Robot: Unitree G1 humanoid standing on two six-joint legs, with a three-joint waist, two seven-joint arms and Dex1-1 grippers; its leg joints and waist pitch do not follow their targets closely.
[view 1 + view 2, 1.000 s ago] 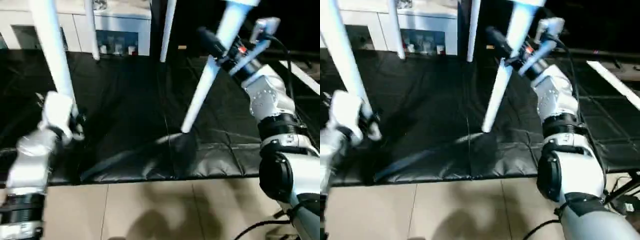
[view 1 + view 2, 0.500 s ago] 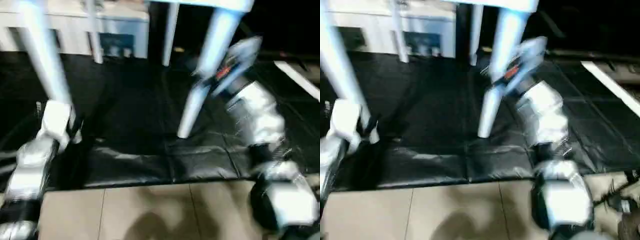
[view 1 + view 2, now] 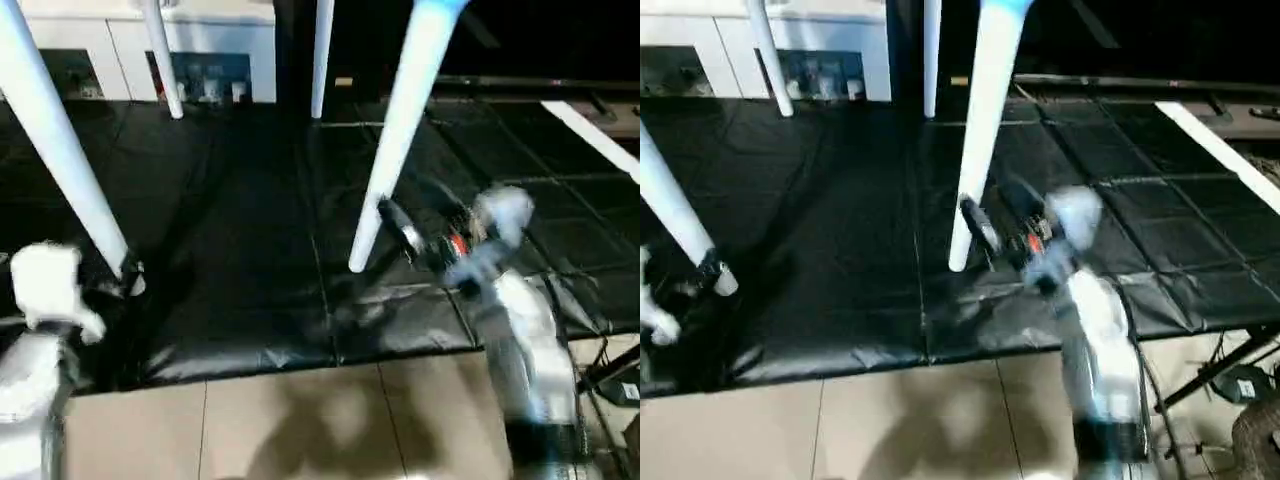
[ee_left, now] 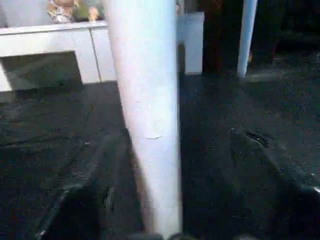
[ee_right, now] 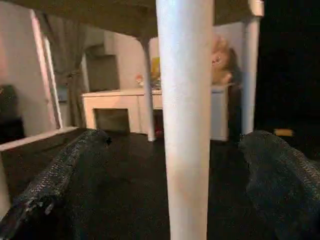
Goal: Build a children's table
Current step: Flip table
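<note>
- Right wrist view: the right gripper (image 5: 180, 210) stands spread wide, its fingers (image 5: 60, 180) clear on either side of a white table leg (image 5: 186, 115) and gripping nothing.
- Left gripper (image 3: 125, 285) sits by the foot of another leg (image 3: 60, 150); its jaws are parted; whether they are opening wider cannot be told.
- Children's table (image 5: 125, 15) stands upright on the black mat (image 3: 240, 220), apparently assembled, so release seems the aim.

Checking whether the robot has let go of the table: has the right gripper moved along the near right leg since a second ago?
Yes. The right gripper has dropped from high on the near right leg to its lower part, still well above the black mat, fingers open.
</note>
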